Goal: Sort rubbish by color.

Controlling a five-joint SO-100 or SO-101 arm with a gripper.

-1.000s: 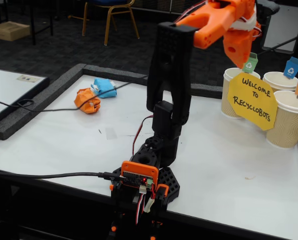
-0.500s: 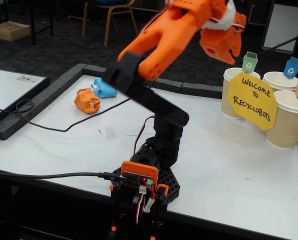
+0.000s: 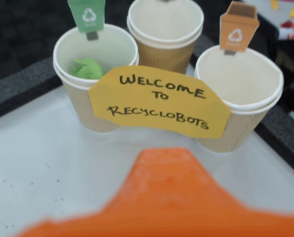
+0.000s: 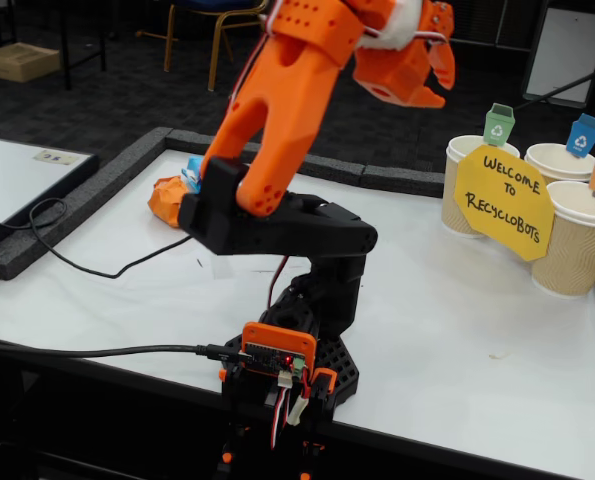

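A: Where is the claw (image 4: 429,72)?
B: In the fixed view it is high up, and it has swung back from the cups toward the middle of the surface (image 4: 457,320). It looks empty. I cannot tell if its fingers are spread or pressed together.
A: What does that mean?
B: I think one ball is done and it goes for the next one.
A: Where are the others?
B: The orange ball (image 4: 165,200) and the blue ball (image 4: 192,166) lie far back on the left, close together, partly hidden by the arm (image 4: 277,120). A black cable (image 4: 87,266) runs near them and could get in the way.
A: And the wrist view?
B: The green ball (image 3: 87,68) sits inside the cup with the green tag (image 3: 95,79). The cup with the orange tag (image 3: 238,94) looks empty. A yellow sign (image 3: 159,101) leans on the cups.
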